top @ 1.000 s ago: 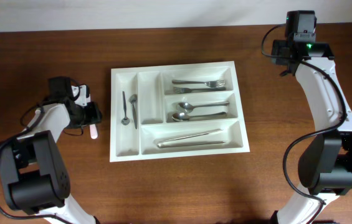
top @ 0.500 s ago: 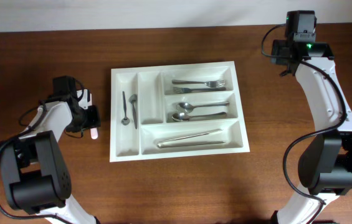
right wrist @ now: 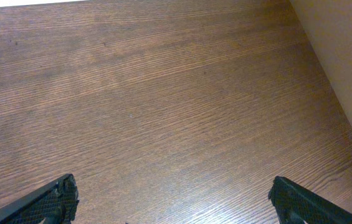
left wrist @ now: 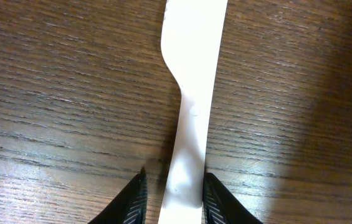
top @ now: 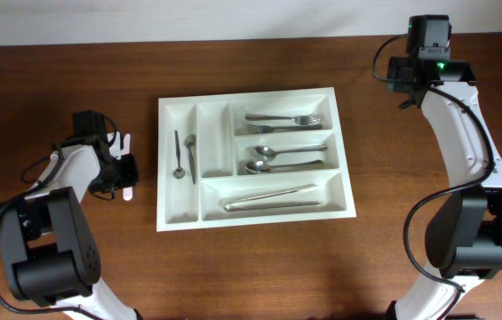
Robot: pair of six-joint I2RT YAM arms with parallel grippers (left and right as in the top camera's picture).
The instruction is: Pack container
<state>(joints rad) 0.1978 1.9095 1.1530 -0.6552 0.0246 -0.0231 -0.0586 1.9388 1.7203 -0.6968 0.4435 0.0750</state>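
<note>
The container [top: 169,107], a white cutlery tray, lies at mid-table. It holds forks [top: 282,120], spoons [top: 286,158], knives [top: 273,197] and small spoons [top: 183,156] in separate compartments. A white plastic utensil [left wrist: 194,74] lies flat on the wood just left of the tray, and its end [top: 128,191] shows in the overhead view. My left gripper [left wrist: 174,190] straddles its handle. The right finger touches the handle, while a thin gap remains at the left finger [left wrist: 135,199]. My right gripper [right wrist: 174,196] hangs wide open over bare wood at the far right [top: 428,44], holding nothing.
A pale wall or edge [right wrist: 350,68] borders the table at the right of the right wrist view. Brown wood surrounds the tray on all sides. Both arm bases stand at the front corners.
My left gripper has slid slightly left and toward the front along the utensil, and its jaws have narrowed around the handle. The right arm has not moved.
</note>
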